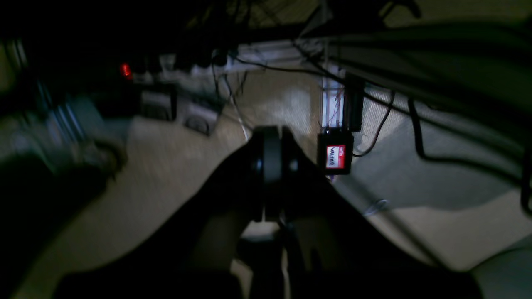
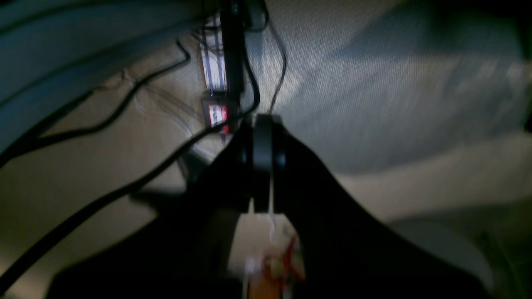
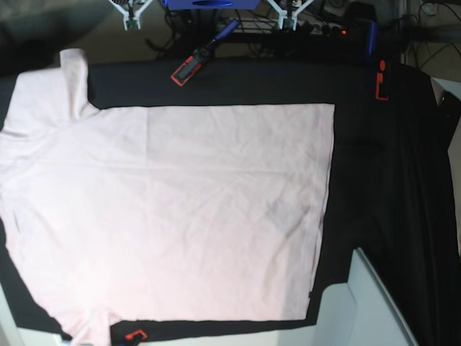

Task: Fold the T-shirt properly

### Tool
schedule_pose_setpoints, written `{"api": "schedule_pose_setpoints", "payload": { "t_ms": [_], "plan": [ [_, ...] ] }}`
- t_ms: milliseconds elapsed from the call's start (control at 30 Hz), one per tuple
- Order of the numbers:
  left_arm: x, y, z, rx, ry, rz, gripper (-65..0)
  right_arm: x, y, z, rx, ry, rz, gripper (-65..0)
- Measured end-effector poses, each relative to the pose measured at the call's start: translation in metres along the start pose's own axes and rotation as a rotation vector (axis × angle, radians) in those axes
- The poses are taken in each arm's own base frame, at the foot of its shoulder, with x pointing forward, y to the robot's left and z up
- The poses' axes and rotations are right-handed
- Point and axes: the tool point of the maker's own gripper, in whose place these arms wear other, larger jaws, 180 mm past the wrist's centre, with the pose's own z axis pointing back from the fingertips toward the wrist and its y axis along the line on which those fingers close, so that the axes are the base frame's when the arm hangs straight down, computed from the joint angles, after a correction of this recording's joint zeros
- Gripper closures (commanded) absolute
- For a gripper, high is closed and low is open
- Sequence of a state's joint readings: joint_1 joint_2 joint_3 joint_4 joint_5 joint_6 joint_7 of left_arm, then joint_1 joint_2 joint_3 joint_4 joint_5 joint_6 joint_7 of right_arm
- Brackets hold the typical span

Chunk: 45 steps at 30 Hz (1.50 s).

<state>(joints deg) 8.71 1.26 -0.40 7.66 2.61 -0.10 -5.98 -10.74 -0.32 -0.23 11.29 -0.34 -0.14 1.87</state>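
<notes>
The T-shirt [image 3: 173,216] is pale pink and lies spread flat, plain side up, on the black table cloth [image 3: 367,180]. Its hem faces right and one sleeve [image 3: 72,79] points to the far left corner. Both arms are held back beyond the table's far edge, away from the shirt. My right gripper [image 3: 133,16] shows at the top left and my left gripper [image 3: 288,17] at the top middle. In the wrist views the left gripper [image 1: 272,137] and right gripper [image 2: 264,124] are shut on nothing, facing floor and cables; no shirt shows there.
A red and black clamp [image 3: 189,70] lies on the cloth at the far edge. Another red clamp [image 3: 382,81] sits far right, and a third [image 3: 135,334] at the near edge. A white panel [image 3: 374,303] stands at the near right. Cables and a labelled box [image 1: 336,156] hang behind the table.
</notes>
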Motion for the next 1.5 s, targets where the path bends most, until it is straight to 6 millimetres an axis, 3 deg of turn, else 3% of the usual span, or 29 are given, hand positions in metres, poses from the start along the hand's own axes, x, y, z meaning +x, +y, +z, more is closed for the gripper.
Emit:
{"api": "schedule_pose_setpoints", "payload": {
  "t_ms": [133, 200, 333, 567, 700, 800, 867, 967, 1133, 1267, 1400, 1500],
  "plan": [
    [-0.01, 0.0, -0.001, 0.004, 0.109, 0.049, 0.0, -0.01, 0.0, 0.0, 0.0, 0.162, 0.0, 0.0],
    [-0.012, 0.0, -0.001, 0.005, 0.114, 0.05, 0.0, -0.002, 0.0, 0.0, 0.0, 0.132, 0.0, 0.0],
    [0.011, 0.005, 0.004, 0.018, -0.098, 0.05, 0.0, 0.029, 0.0, 0.001, 0.0, -0.127, -0.002, 0.0],
    [0.019, 0.013, 0.034, 0.035, -0.393, 0.027, 0.0, 0.005, 0.002, 0.036, 0.002, -0.481, -0.002, 0.0],
    [0.049, 0.014, 0.043, 0.032, -0.534, 0.003, 0.0, 0.031, 0.002, 0.053, 0.003, -0.656, -0.001, 0.0],
    [0.062, 0.0, 0.053, -0.045, -0.635, -0.159, 0.0, 0.042, 0.001, 0.063, 0.001, -0.737, -0.001, 0.0],
    [0.051, -0.014, 0.057, -0.114, -0.638, -0.272, 0.0, 0.032, 0.002, 0.06, 0.002, -0.702, -0.001, 0.0],
    [0.028, -0.016, 0.048, -0.121, -0.531, -0.278, 0.0, 0.015, 0.001, 0.045, 0.002, -0.567, -0.001, 0.0],
    [0.006, -0.002, 0.01, -0.018, -0.183, -0.059, 0.0, 0.005, -0.002, 0.012, -0.008, -0.256, 0.002, 0.0],
    [0.009, 0.004, -0.002, 0.008, -0.009, 0.034, 0.0, -0.004, -0.002, 0.001, -0.008, -0.012, -0.004, 0.0],
    [0.017, 0.009, 0.0, 0.019, -0.071, 0.033, 0.0, 0.016, 0.0, 0.001, -0.004, -0.08, -0.005, 0.0],
    [0.04, 0.015, 0.016, 0.033, -0.297, 0.017, 0.0, 0.039, 0.0, 0.014, -0.005, -0.342, -0.004, 0.0]
  ]
}}
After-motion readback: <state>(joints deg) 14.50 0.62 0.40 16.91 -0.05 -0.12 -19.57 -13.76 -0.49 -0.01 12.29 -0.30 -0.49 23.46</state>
